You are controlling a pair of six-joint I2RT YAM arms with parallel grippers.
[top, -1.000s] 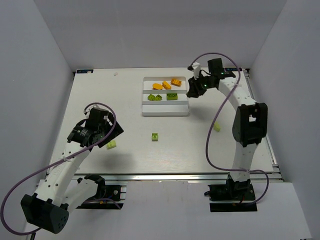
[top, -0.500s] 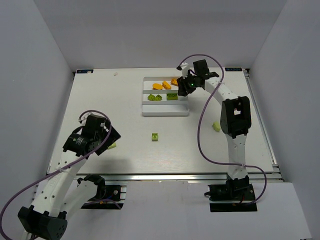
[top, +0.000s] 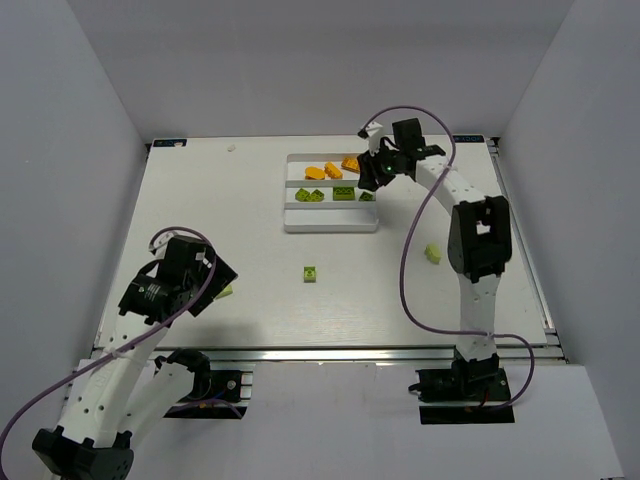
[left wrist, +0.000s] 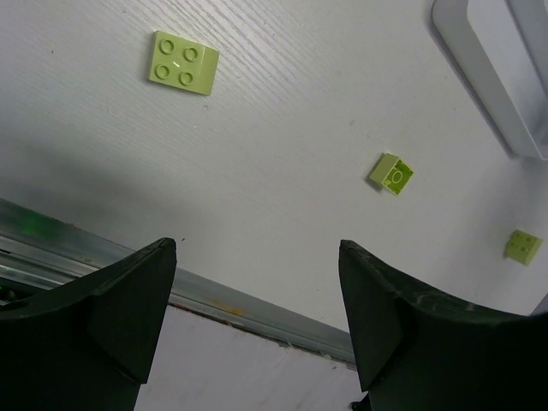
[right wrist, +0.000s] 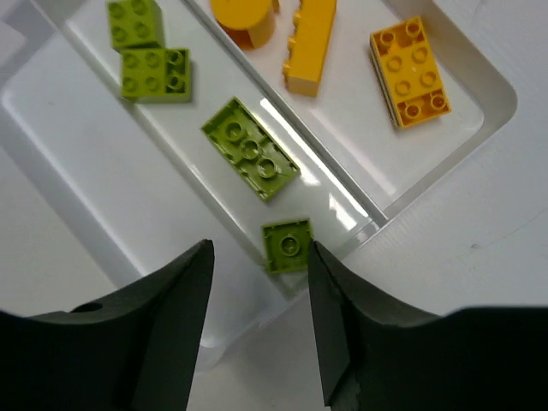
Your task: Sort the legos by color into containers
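The white tray (top: 330,228) has three long compartments. Orange legos (top: 334,170) lie in the far one and green legos (top: 343,193) in the middle one. My right gripper (top: 370,180) hovers open and empty over the tray's right end. In the right wrist view the gripper (right wrist: 259,257) is above a small green lego (right wrist: 287,245) lying studs-down in the middle compartment. My left gripper (top: 200,285) is open and empty near a pale green lego (top: 227,291). That lego also shows in the left wrist view (left wrist: 183,62), beyond the open gripper (left wrist: 257,257).
Two more green legos lie loose on the table, one mid-table (top: 311,272) and one beside the right arm (top: 433,253). The metal rail of the table's front edge (left wrist: 214,295) runs under my left gripper. The tray's near compartment (top: 330,215) holds no bricks.
My right gripper moved left from beside the tray to over its right end, and a small green lego now lies there in the middle compartment. My left arm drew back toward the near-left.
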